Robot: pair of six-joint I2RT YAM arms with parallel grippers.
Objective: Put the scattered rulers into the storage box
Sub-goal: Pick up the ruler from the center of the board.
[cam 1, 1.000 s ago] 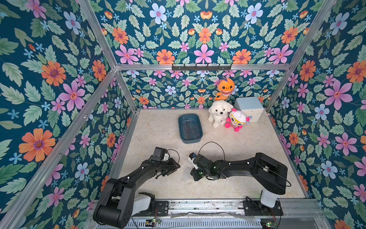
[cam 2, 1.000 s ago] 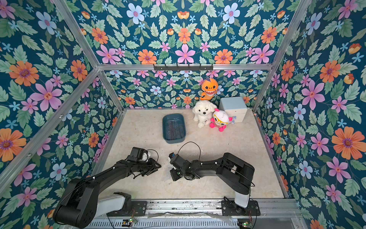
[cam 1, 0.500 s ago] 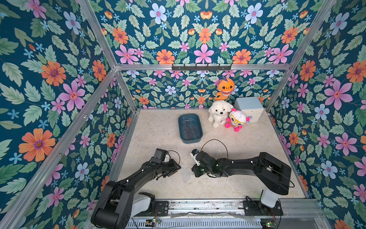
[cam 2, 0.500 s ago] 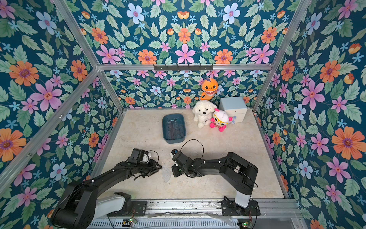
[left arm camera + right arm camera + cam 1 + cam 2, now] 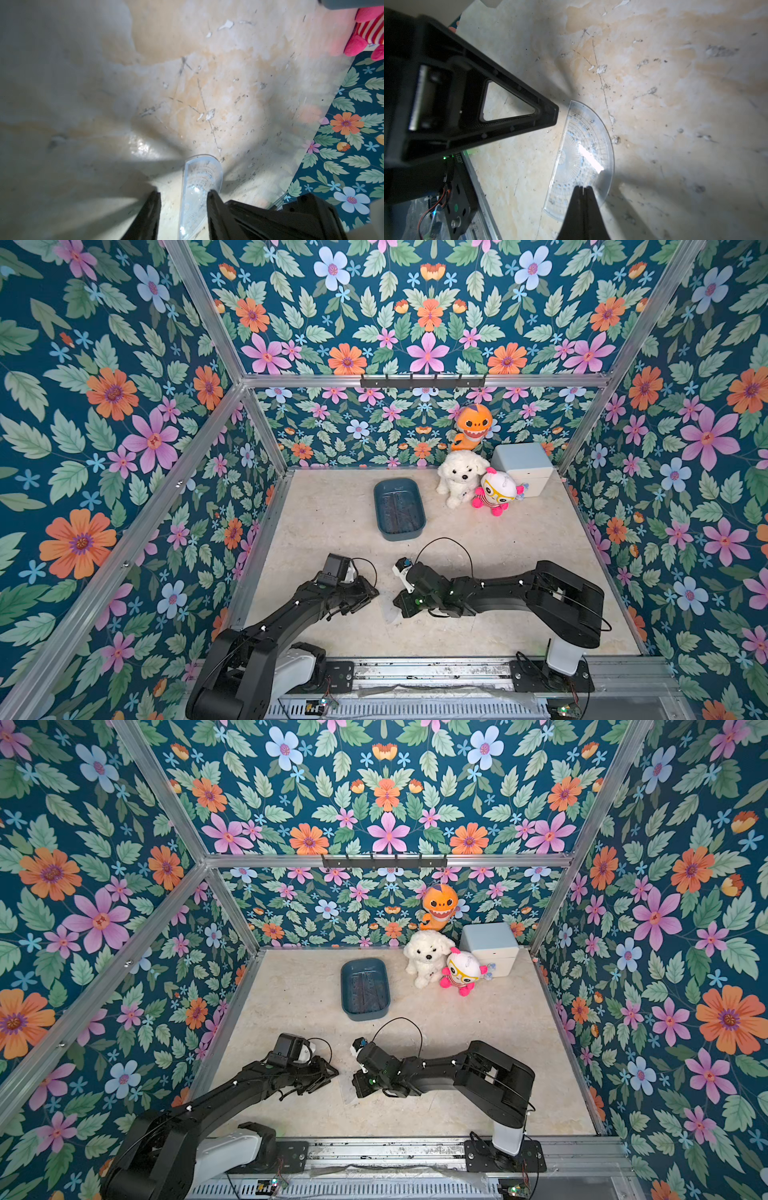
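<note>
A clear semicircular protractor, one of the rulers, hangs just above the table between my two arms; it shows faintly in both top views. My right gripper is shut on its curved edge. My left gripper stands open around the protractor, with a gap at one finger and the other finger close against it. The teal storage box sits further back, with rulers lying flat inside.
At the back right stand a white plush dog, a pink doll, an orange shark and a pale blue cube container. Floral walls close three sides. A metal rail runs along the front.
The left jaws have widened a little around the protractor, and the right jaws have closed fully on its edge. Both arms have barely shifted.
</note>
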